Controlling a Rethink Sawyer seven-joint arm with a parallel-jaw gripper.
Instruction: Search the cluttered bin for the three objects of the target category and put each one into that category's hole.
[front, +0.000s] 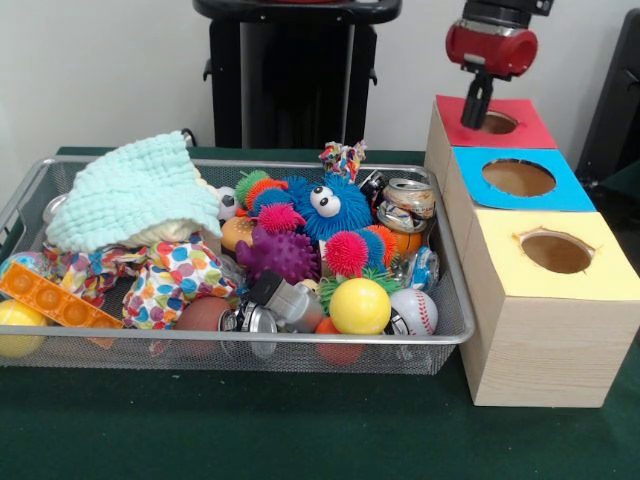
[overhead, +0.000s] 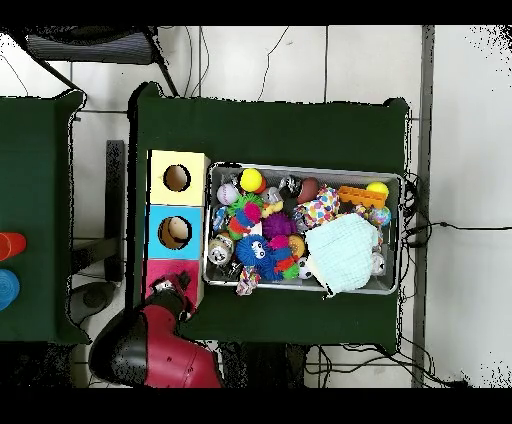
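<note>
The wire mesh bin (front: 262, 340) sits left of the boxes, full of toys; it also shows in the overhead view (overhead: 303, 168). My gripper (front: 475, 118) hangs right over the left edge of the red-panelled hole (front: 500, 123), its dark fingers together and nothing seen between them. In the overhead view the gripper (overhead: 173, 290) covers most of the red panel (overhead: 160, 268). An orange soft toy (front: 407, 243) lies under a crushed can (front: 405, 203); its stripes are not clear. A pale cream shape (front: 165, 232) peeks from under the mint cloth (front: 135, 190).
The blue-panelled hole (front: 518, 177) and the yellow-panelled hole (front: 556, 252) follow the red one toward the camera. Spiky balls (front: 345, 252), a blue fuzzy toy with eyes (front: 322, 205), a yellow ball (front: 359, 305), a baseball (front: 414, 311) and an orange pop-toy (front: 60, 298) fill the bin.
</note>
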